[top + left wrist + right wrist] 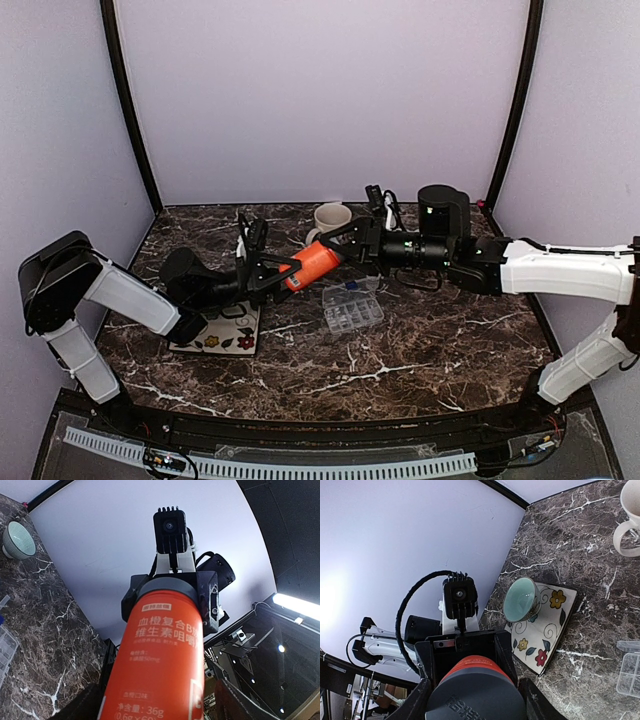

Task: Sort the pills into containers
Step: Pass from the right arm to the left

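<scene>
Closing your left gripper (285,272) around the orange bottle, with its dark cap (475,695) in your right gripper (345,252), you are apparently uncapping it (cap not yet off) near the organiser box (360,315); a firm twist is probably coming next.

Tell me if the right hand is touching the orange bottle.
Touching. The left wrist view shows the right hand clamped on both sides of the orange bottle.

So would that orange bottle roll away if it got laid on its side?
Probably: the bottle is a smooth round tube, so it would likely roll on the flat table. It looks like stiff plastic, unlikely to squash.
</scene>
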You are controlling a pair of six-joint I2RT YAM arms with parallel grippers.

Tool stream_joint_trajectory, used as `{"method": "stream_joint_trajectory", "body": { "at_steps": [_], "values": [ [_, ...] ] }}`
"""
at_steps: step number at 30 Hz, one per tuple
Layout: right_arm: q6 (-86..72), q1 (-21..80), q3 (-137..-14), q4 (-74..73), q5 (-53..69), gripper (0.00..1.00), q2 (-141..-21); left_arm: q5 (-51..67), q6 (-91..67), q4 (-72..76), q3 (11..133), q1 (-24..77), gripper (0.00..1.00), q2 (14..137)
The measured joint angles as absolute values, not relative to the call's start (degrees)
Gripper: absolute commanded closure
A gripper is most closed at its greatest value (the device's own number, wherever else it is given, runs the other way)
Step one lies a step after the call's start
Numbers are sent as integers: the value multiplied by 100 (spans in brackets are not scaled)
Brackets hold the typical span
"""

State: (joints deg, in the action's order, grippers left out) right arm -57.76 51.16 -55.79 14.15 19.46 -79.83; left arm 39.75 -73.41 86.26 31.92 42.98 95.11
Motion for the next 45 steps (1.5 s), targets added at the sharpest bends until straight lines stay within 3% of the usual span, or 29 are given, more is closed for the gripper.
{"method": "stream_joint_trajectory", "body": {
  "at_steps": [13, 27, 29, 35, 45],
  "values": [
    [-5933, 5111, -5459, 1636, 1953, 99, -7981, 3988, -7157, 8431, 3308, 4303, 56, 9526],
    [-5321, 5111, -5411, 1323, 2056, 95, -7688, 4370, -7155, 8556, 3465, 4335, 65, 9631],
    [-5087, 5111, -5435, 1197, 2132, 91, -7616, 4534, -7155, 8560, 3524, 4344, 66, 9644],
    [-4547, 5109, -5513, 941, 2362, 63, -7478, 4910, -7089, 8484, 3671, 4353, 69, 9644],
    [-4191, 5105, -5540, 784, 2685, 45, -7369, 5057, -6587, 7564, 3704, 4375, 73, 9129]
  ]
}}
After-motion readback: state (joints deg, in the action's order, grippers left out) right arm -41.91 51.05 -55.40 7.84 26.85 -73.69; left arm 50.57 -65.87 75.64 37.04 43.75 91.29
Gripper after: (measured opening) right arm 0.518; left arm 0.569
